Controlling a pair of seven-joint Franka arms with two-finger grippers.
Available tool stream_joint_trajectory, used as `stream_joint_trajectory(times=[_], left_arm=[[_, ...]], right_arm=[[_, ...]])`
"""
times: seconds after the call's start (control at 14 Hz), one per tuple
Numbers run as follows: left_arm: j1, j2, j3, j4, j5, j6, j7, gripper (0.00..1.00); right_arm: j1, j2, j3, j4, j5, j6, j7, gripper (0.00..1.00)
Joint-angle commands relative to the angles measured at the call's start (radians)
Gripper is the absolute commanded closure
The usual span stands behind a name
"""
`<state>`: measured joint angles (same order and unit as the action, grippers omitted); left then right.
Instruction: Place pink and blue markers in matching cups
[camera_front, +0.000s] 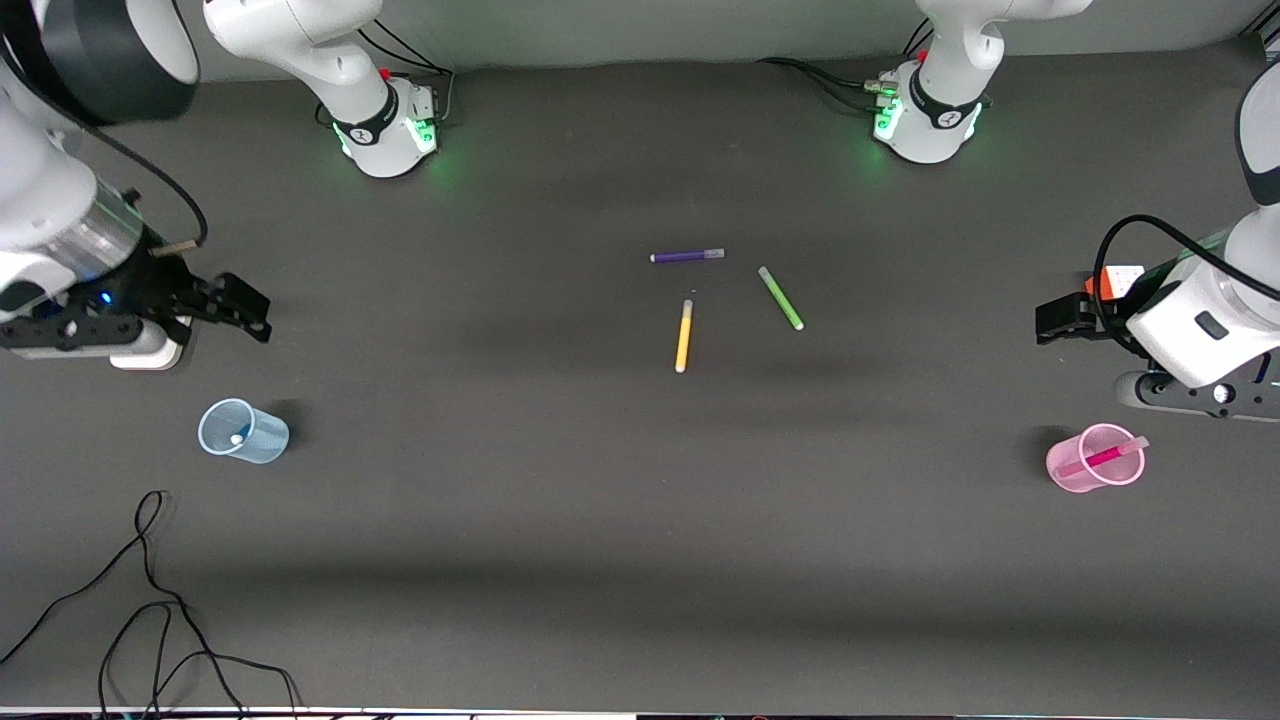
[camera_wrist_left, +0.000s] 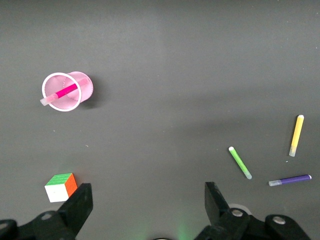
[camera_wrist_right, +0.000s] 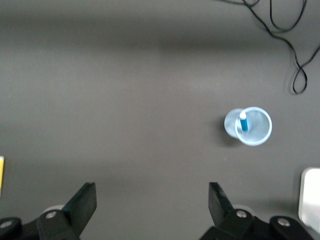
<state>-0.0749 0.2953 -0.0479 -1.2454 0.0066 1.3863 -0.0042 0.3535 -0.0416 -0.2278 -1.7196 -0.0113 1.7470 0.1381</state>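
Left gripper (camera_wrist_left: 145, 210): jaws spread wide, empty, up over table (camera_front: 620, 520) at left arm's end. Right gripper (camera_wrist_right: 152, 212): same, at right arm's end. Two cups: translucent pink tumbler (camera_front: 1093, 459) w/ magenta-pink marker (camera_front: 1105, 457) inside; pale blue tumbler (camera_front: 243, 431) w/ blue marker (camera_wrist_right: 243, 121) inside. Three loose pens mid-table: purple (camera_front: 687, 256), green (camera_front: 781, 298), yellow (camera_front: 684, 336). One colour cube (camera_wrist_left: 61, 186).

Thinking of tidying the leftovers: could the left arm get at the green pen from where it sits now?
Probably yes: the left gripper hangs open at its end of the table, and only bare table lies between it and the green pen.
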Motion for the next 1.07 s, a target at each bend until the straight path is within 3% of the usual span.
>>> stream_joint_trajectory(times=[0.0, 0.21, 0.64, 1.0], left_arm=[[-0.005, -0.010, 0.005, 0.015, -0.011, -0.020, -0.023, 0.00], [-0.005, -0.066, 0.003, -0.049, 0.000, 0.003, -0.036, 0.00], [-0.005, -0.234, -0.003, -0.317, 0.000, 0.181, -0.036, 0.00], [-0.019, -0.225, -0.003, -0.292, 0.013, 0.208, -0.019, 0.00]], right_arm=[[-0.043, -0.003, 0.008, 0.083, 0.056, -0.148, -0.044, 0.00], [-0.082, -0.001, -0.010, 0.086, 0.057, -0.156, -0.214, 0.00], [-0.091, 0.008, 0.001, 0.089, 0.050, -0.149, -0.207, 0.00], [-0.085, 0.014, 0.004, 0.098, 0.054, -0.149, -0.134, 0.00]])
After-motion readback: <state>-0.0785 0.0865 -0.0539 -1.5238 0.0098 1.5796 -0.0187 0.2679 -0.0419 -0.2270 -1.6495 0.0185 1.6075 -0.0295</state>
